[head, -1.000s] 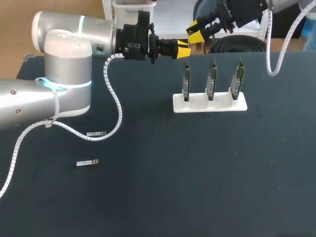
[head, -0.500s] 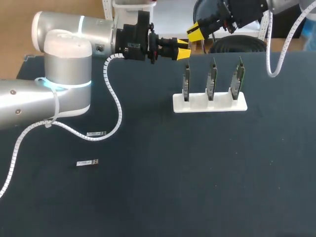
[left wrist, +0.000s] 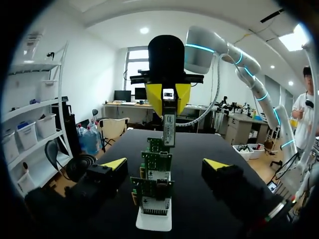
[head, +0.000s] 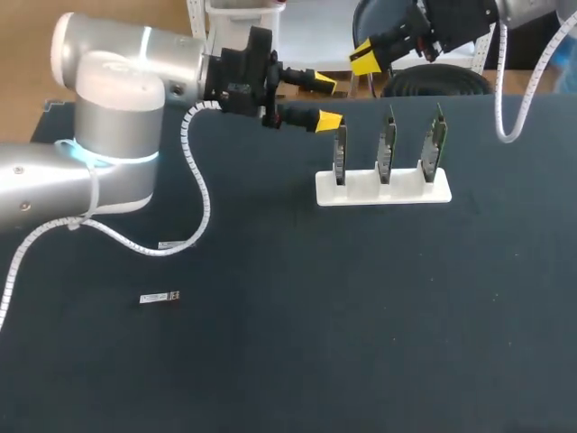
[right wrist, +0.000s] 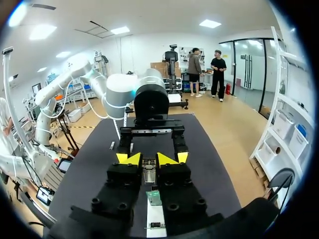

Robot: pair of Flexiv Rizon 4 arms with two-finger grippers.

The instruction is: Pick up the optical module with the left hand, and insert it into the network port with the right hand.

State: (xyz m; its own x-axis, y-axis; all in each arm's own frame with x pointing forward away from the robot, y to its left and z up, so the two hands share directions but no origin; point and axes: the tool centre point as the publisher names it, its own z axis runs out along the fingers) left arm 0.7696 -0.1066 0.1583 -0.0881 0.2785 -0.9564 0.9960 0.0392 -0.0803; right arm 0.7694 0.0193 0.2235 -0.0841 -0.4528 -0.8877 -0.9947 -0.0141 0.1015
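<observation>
Head view showed a loose module (head: 160, 297) and a second loose module (head: 176, 244) lying on the table (head: 270, 361), well behind the left gripper (head: 326, 102). That gripper hung above the table, fingers spread wide with nothing between them. Just ahead of it stood the first of three boards (head: 340, 153), upright in a white holder (head: 383, 194). In the left wrist view the row of boards ran straight ahead, in line with the gap between the open fingers. Beyond the holder and higher up, the right gripper (head: 365, 61) had its yellow tips closed tight on the module (left wrist: 169, 127). The module stuck out from between those tips, above the boards and not touching them.
</observation>
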